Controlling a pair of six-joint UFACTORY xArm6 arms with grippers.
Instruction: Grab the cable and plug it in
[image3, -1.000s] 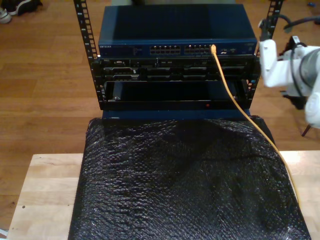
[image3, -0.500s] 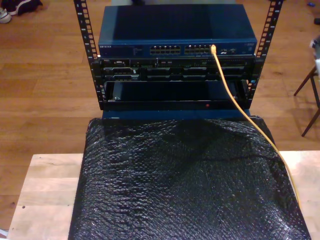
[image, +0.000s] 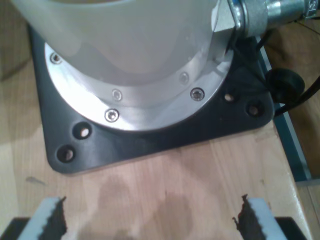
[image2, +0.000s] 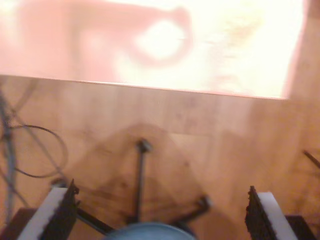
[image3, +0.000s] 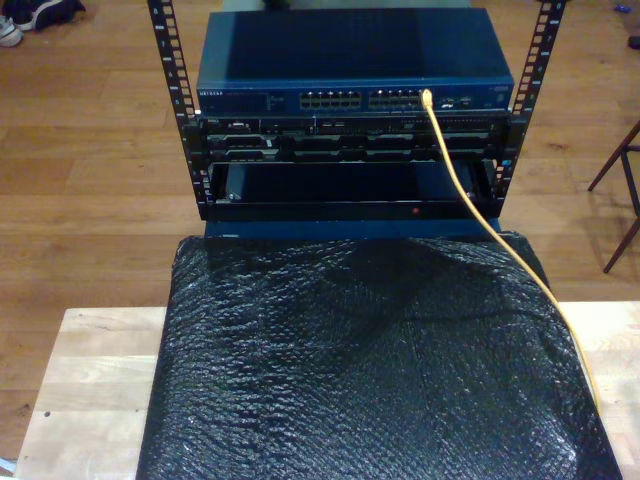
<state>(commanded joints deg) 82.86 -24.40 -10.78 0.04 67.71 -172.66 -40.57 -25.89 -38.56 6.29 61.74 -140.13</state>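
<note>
The cable (image3: 497, 238) is yellow and thin. Its tip sits in a port on the front of the blue box (image3: 355, 60), at about one o'clock in the exterior view. From there it runs down toward four o'clock, over the black sheet (image3: 370, 370), and leaves near the edge of the picture. Neither of my grippers touches it.

The black sheet is the biggest thing. It is bumpy and shiny and covers most of the wooden table (image3: 90, 390), from the middle down to six o'clock. Bare wood shows at eight o'clock and at four o'clock.

The black rack (image3: 350, 170) stands at twelve o'clock on the brown floor (image3: 90, 150). The blue box sits on top of it, with a row of small ports along its front. Dark shelves sit under the box.

My first gripper (image: 150, 220) hangs over bare wood. Its fingers (image: 50, 217) are spread wide with nothing between them. Past them I see a black plate (image: 150, 137) with a big round silver and white base (image: 135, 65) bolted on it.

My second gripper (image2: 162, 215) hangs over the brown floor. Its fingers (image2: 57, 210) are spread wide too, with nothing in them. The picture is blurry. Thin dark legs (image2: 140, 180) stand on the floor below it.
</note>
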